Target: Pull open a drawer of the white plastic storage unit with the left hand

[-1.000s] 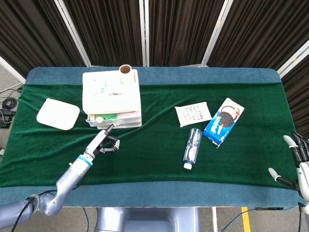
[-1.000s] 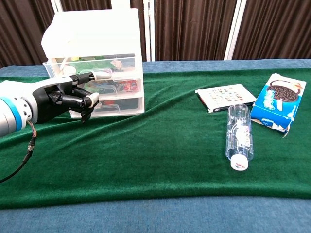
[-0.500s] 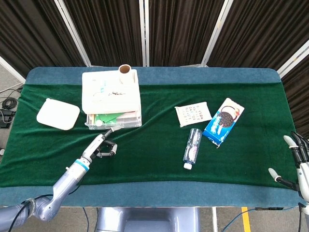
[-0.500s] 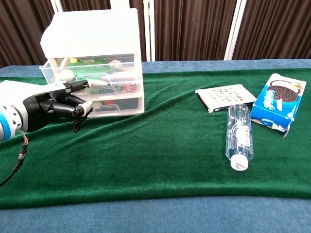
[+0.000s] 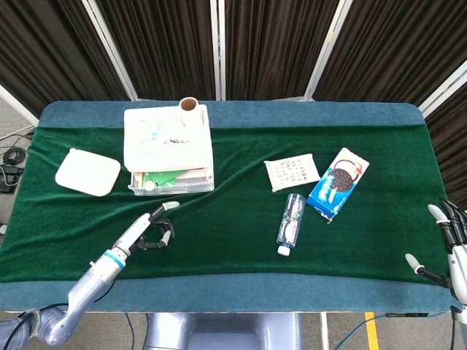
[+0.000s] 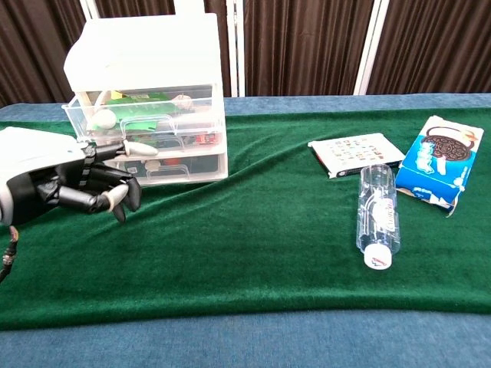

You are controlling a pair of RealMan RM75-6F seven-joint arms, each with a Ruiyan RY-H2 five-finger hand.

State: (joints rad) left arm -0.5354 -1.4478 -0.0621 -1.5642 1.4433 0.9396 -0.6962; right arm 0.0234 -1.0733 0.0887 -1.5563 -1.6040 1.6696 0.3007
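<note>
The white plastic storage unit [image 5: 168, 142] stands at the back left of the green cloth, also seen in the chest view [image 6: 146, 57]. Its clear top drawer [image 6: 146, 113] sticks out a little beyond the two drawers below, with coloured items inside. My left hand [image 5: 151, 229] hangs in front of the unit, apart from it. In the chest view the left hand [image 6: 73, 184] has its fingers curled in with one straight finger pointing at the drawers, and it holds nothing. My right hand [image 5: 446, 239] sits at the far right table edge, fingers spread and empty.
A clear bottle [image 5: 291, 221] lies right of centre, beside a blue cookie box [image 5: 337, 182] and a flat card pack [image 5: 292, 172]. A white square lid [image 5: 87, 172] lies left of the unit. A paper roll [image 5: 190, 106] stands on top of the unit.
The top drawer came out a little while the left hand's finger hooked it. The hand has since let go and drawn back toward the near edge. The right hand has not moved.
</note>
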